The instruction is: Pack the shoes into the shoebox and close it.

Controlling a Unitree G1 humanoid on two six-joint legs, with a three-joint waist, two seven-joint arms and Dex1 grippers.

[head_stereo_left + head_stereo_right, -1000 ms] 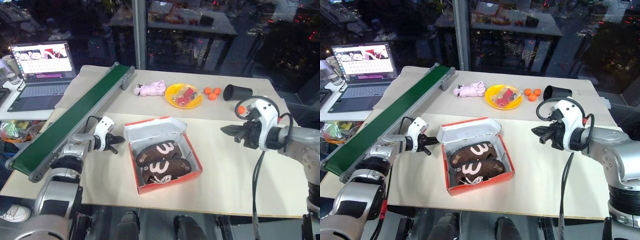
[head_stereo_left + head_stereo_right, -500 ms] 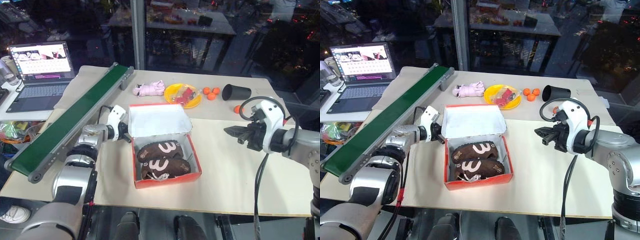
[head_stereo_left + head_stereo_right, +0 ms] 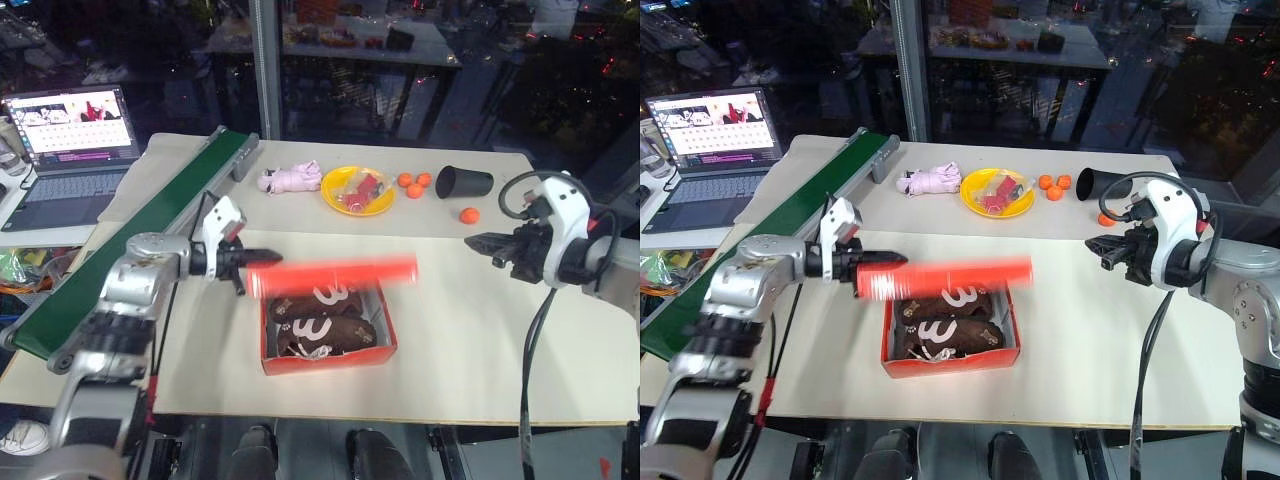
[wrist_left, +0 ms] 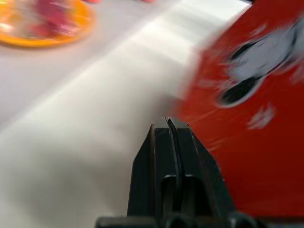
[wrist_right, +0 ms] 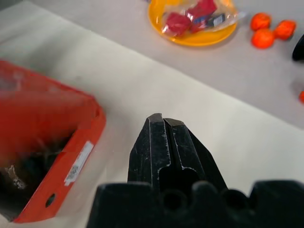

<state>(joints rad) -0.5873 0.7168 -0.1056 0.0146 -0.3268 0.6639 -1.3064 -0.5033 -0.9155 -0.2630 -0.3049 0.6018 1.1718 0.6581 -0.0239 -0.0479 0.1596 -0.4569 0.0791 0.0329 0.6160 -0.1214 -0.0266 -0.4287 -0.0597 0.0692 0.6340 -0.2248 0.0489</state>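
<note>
The red-orange shoebox [image 3: 330, 350] stands mid-table with the two dark brown shoes [image 3: 318, 322] lying side by side in it. Its hinged lid [image 3: 332, 274] is a blurred red band hanging almost level over the box, partly covering the far shoe. My left gripper [image 3: 243, 259] is shut, and its tip sits at the lid's left end. In the left wrist view the shut fingers [image 4: 169, 130] sit at the lid's red edge, below and left of its printed cartoon face [image 4: 247, 85]. My right gripper [image 3: 472, 241] hovers shut and holds nothing, well to the right of the box.
A green conveyor [image 3: 150, 230] runs along the left, with a laptop [image 3: 70, 140] beyond it. At the back lie a pink plush toy [image 3: 290, 180], a yellow bowl [image 3: 357, 190], orange balls [image 3: 413, 183], a black cup [image 3: 462, 182] and one more orange ball [image 3: 470, 214].
The lid swung from lying back, through upright, to nearly level over the box. My left gripper rose and swept right with it. The right gripper barely moved; the camera shifted.
</note>
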